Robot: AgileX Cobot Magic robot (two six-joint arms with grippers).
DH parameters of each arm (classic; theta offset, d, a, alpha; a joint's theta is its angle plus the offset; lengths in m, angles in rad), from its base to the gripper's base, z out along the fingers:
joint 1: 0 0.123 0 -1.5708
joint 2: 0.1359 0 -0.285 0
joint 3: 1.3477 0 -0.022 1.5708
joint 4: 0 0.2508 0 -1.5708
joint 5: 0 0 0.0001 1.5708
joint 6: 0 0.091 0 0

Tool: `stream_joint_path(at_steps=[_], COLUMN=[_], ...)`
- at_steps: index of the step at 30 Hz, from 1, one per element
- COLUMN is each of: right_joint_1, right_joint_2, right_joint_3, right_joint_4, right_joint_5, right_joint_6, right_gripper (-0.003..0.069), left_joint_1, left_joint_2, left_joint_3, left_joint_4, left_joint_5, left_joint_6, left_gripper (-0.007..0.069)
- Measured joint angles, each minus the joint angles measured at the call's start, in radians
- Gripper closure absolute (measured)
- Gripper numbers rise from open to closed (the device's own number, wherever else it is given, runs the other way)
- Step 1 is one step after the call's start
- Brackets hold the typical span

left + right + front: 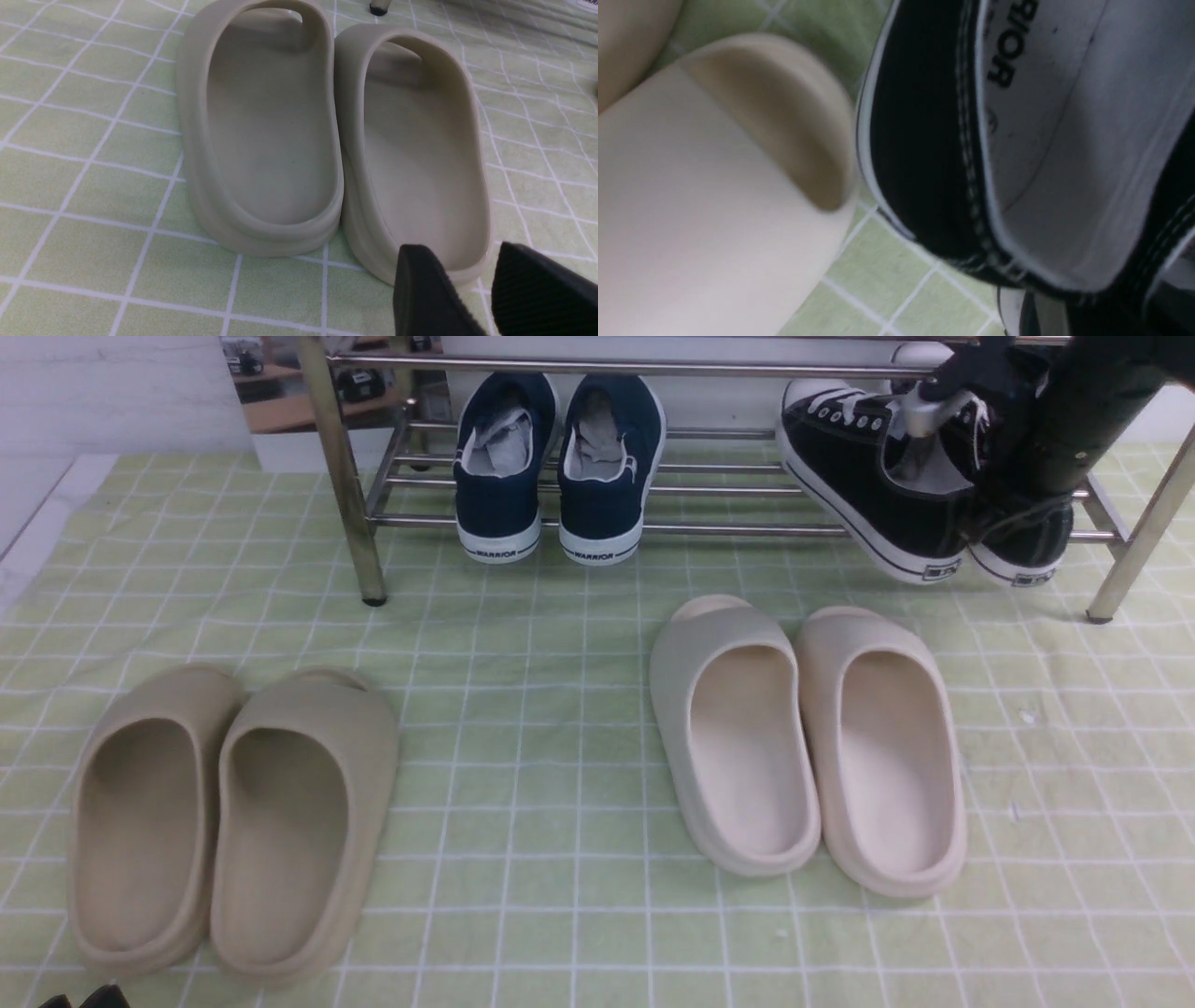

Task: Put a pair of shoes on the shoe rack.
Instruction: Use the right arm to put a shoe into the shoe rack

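Pair of shoes pinched at collars by right gripper, on shoe rack; toes pointed upper-left, heels lower-right. Left gripper partly open.

"WARRIOR" on each heel of the navy sneakers; "RIOR" printed inside the black sneaker

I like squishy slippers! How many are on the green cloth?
4. Beige slipper far left, second beige slipper touching it; cream slipper right of centre, second cream slipper beside it, before the shoe rack. None seems hidden.
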Motion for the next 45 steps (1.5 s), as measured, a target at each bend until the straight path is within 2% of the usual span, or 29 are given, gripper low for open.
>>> stream_joint_path(at_steps=[6,15,17,22,31,34,39,40,42,45], right_joint_1=[0.001,0.0,-0.001,-0.002,-0.002,-0.002,-0.002,-0.002,-0.002,-0.001], right_joint_2=[0.003,0.003,0.003,0.004,0.011,0.011,0.0,0.0,-0.024,-0.055], right_joint_3=[-0.004,-0.005,-0.008,-0.012,-0.011,-0.011,-0.012,-0.012,-0.012,-0.012], right_joint_4=[-0.005,0.062,0.065,0.069,0.069,0.059,0.027,0.027,0.021,0.021], right_joint_5=[-0.115,-0.086,-0.073,0.005,0.015,-0.013,-0.03,-0.028,0.014,0.075], right_joint_6=[-0.012,-0.009,0.018,0.185,0.206,0.184,0.193,0.193,0.212,0.224], right_gripper=[0.0636,0.0636,0.0634,0.0634,0.0608,0.054,0.0286,0.0286,0.0187,0.0147], left_joint_1=[0.0,0.0,0.0,0.0,0.0,0.0,0.0,0.0,0.0,0.0], left_joint_2=[0.0,0.0,0.0,0.0,0.0,0.0,0.0,0.0,0.0,0.0], left_joint_3=[0.0,0.0,0.0,0.0,0.0,0.0,0.0,0.0,0.0,0.0], left_joint_4=[0.0,0.0,0.0,0.0,0.0,0.0,0.0,0.0,0.0,0.0], left_joint_5=[0.0,0.0,0.0,0.0,0.0,0.0,0.0,0.0,0.0,0.0], left_joint_6=[0.0,0.0,0.0,0.0,0.0,0.0,0.0,0.0,0.0,0.0], left_gripper=[0.0386,0.0386,0.0386,0.0386,0.0386,0.0386,0.0386,0.0386,0.0386,0.0386])
